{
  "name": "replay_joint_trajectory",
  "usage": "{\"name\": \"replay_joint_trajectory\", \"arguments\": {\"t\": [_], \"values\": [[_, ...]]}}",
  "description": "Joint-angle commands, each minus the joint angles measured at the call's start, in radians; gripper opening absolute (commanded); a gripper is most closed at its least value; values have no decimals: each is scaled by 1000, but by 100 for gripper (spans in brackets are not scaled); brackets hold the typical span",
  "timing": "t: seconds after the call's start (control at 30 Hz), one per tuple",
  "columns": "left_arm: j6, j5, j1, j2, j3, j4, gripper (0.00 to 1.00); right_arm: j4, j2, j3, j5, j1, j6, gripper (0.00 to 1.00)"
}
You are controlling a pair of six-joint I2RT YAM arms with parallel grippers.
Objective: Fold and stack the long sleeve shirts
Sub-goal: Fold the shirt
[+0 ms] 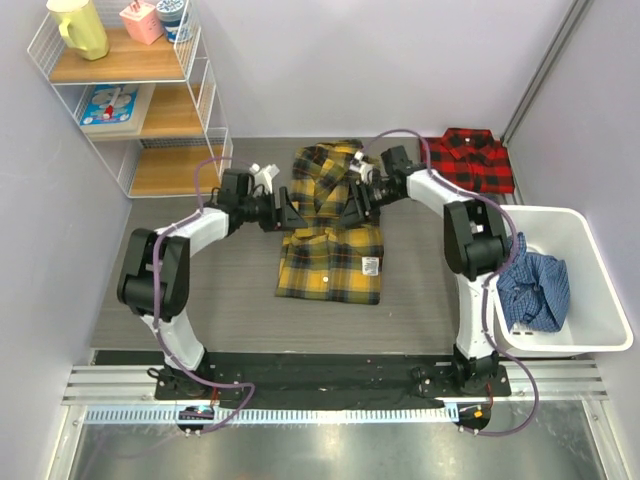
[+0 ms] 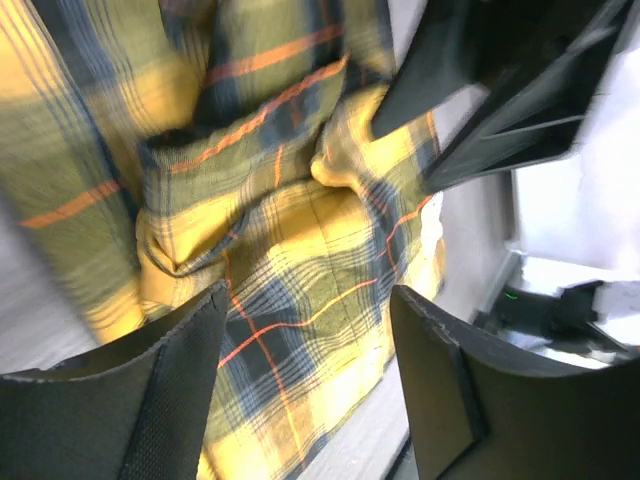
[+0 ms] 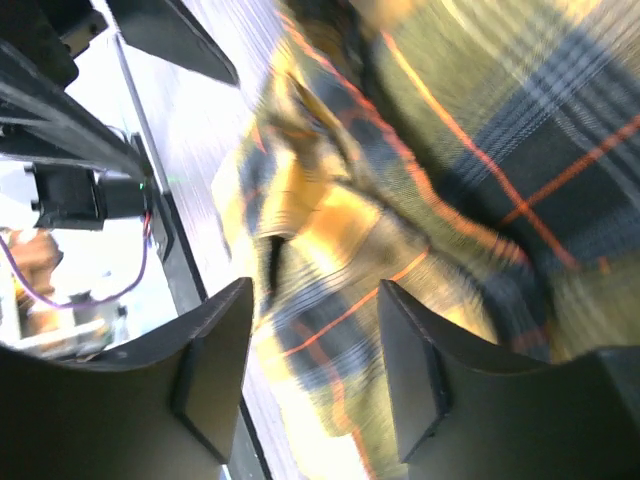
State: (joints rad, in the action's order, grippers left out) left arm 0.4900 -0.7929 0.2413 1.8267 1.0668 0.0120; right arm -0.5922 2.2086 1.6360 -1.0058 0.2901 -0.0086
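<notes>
A yellow plaid long sleeve shirt (image 1: 330, 235) lies partly folded in the middle of the table, its upper part bunched. A red-and-black shirt (image 1: 472, 160) lies folded at the back right. My left and right grippers are close together over the yellow shirt, facing each other. The left wrist view shows the left gripper (image 2: 310, 375) open, with rumpled yellow cloth (image 2: 290, 250) lying below its jaws. The right gripper (image 3: 315, 370) is open too, over blurred yellow cloth (image 3: 400, 230). Neither pinches the fabric.
A white bin (image 1: 590, 250) at the right holds a crumpled blue shirt (image 1: 535, 290). A wire shelf (image 1: 140, 100) with cups and boxes stands at the back left. The opposite arm's dark gripper (image 2: 500, 90) shows in the left wrist view.
</notes>
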Motion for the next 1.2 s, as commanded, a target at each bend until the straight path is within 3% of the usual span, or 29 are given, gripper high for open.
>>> {"name": "replay_joint_trajectory", "arguments": {"t": [0.0,0.13,0.37,0.73,1.17], "values": [[-214,170,-4,-81,107,-240,64,3,-216,-51,128,-52,42,61],[-292,234,-2,-43,150,-343,55,-11,-288,-180,323,-91,45,66],[-390,268,39,34,222,-431,53,-17,-313,-309,424,-101,13,70],[-444,363,70,106,269,-460,57,63,-225,-301,362,-101,50,60],[-444,288,85,148,320,-442,54,75,-187,-231,328,-86,71,52]]}}
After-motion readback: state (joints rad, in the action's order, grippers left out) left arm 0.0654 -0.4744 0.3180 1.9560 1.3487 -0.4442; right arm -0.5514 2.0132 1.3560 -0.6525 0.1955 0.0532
